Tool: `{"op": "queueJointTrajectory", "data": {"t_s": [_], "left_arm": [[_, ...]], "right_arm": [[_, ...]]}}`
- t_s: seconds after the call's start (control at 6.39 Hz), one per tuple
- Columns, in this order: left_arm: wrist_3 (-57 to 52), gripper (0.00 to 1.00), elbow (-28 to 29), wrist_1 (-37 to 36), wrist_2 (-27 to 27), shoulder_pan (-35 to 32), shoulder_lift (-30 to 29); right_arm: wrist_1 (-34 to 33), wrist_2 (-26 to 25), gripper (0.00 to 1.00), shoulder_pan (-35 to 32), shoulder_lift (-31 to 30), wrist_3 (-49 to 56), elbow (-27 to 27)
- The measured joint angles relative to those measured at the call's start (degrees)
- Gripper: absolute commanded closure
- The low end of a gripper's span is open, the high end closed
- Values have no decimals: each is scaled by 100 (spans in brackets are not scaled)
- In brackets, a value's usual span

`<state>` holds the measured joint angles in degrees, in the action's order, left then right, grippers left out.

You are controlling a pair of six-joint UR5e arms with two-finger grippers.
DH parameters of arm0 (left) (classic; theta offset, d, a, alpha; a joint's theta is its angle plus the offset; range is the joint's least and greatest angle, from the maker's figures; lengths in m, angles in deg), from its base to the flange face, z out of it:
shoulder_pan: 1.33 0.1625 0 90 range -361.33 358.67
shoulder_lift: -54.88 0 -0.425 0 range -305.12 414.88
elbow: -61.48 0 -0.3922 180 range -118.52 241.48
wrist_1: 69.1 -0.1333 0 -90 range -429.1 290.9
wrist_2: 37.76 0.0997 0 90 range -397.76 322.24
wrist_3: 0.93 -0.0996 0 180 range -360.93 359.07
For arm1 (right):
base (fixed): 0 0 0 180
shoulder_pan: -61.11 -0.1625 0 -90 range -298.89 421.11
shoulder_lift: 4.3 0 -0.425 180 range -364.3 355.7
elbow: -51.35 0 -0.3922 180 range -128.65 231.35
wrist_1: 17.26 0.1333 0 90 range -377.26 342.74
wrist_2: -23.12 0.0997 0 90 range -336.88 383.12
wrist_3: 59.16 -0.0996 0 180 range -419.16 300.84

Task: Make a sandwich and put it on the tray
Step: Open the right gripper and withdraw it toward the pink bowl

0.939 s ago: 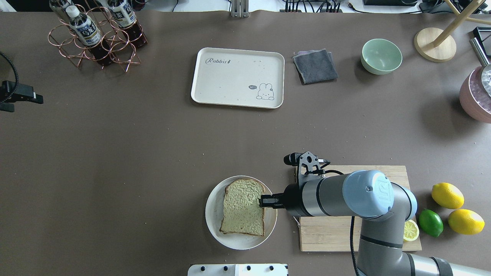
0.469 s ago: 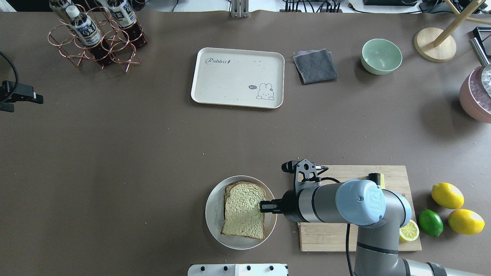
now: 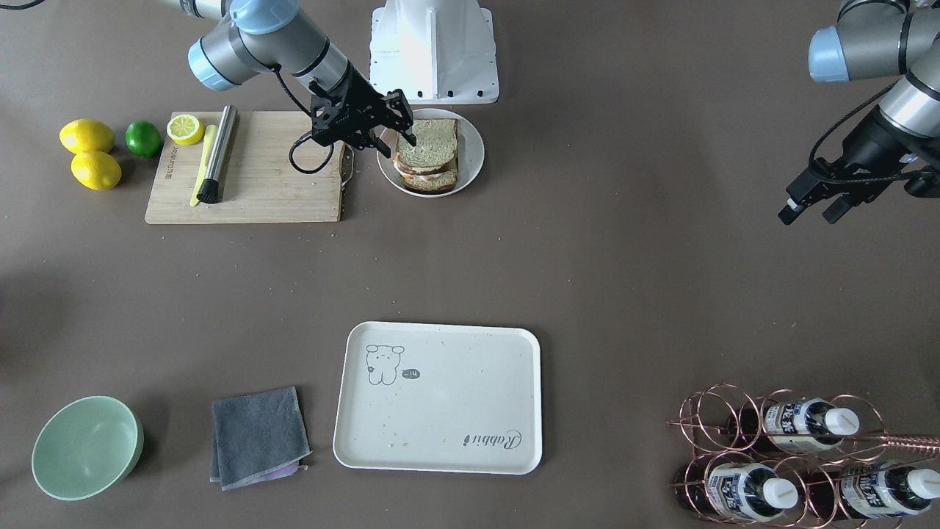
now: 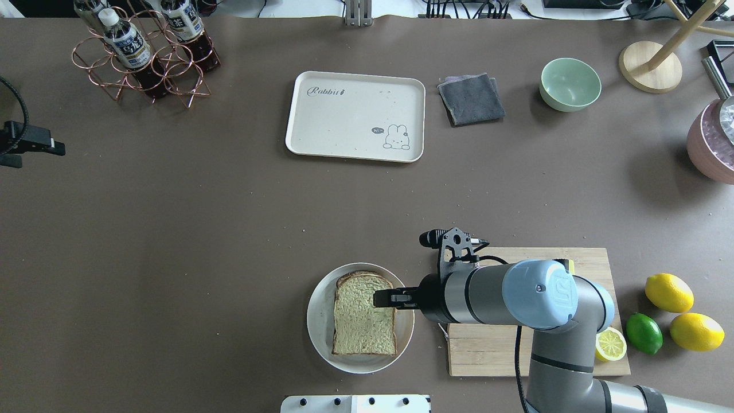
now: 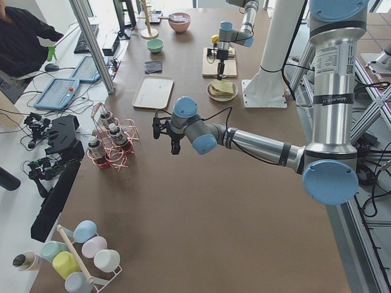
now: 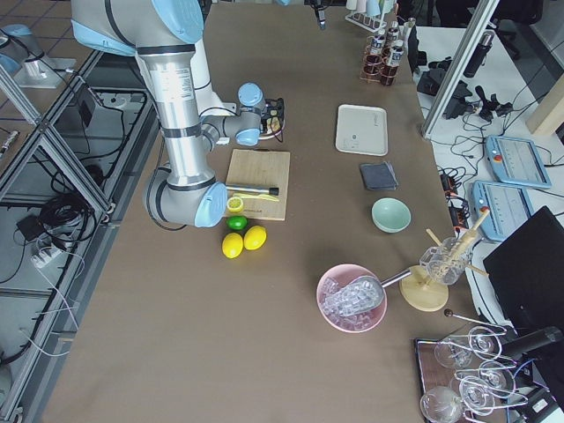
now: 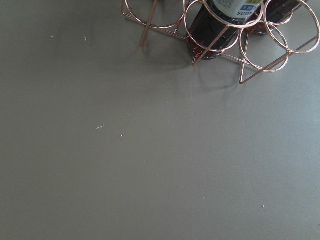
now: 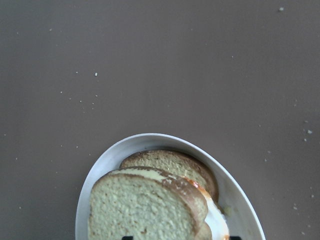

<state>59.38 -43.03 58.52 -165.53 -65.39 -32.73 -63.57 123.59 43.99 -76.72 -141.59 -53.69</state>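
Change: right claw (image 4: 379, 298) is edging farther in over the sandwich (image 4: 361, 324), and the top slice is straightening.
Claw width: open, fingertips apart; exactly how far, and whether it is changing, cannot tell.
Sandwich: lying assembled on the plate (image 4: 314, 334), with the tray (image 4: 344, 129) well apart.
Meaning: placing the top slice is likely finishing.

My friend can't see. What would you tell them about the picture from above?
The right gripper reaches over a sandwich on a round plate near the robot. Far across the table lies the tray, with a grey cloth and a green bowl to its right.
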Motion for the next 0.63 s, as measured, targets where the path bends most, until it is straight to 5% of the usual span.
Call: {"op": "queueJointTrajectory", "data": {"t_s": [0.31,0.63], "left_arm": [[257,2,-26,2,64,251,-206],[1344,2,-212,4,962,1336,-689]], "right_arm": [[-34,827,0,-753,-43,-1,-177],[-33,1968,0,-1918,-265,11,-245]]}}
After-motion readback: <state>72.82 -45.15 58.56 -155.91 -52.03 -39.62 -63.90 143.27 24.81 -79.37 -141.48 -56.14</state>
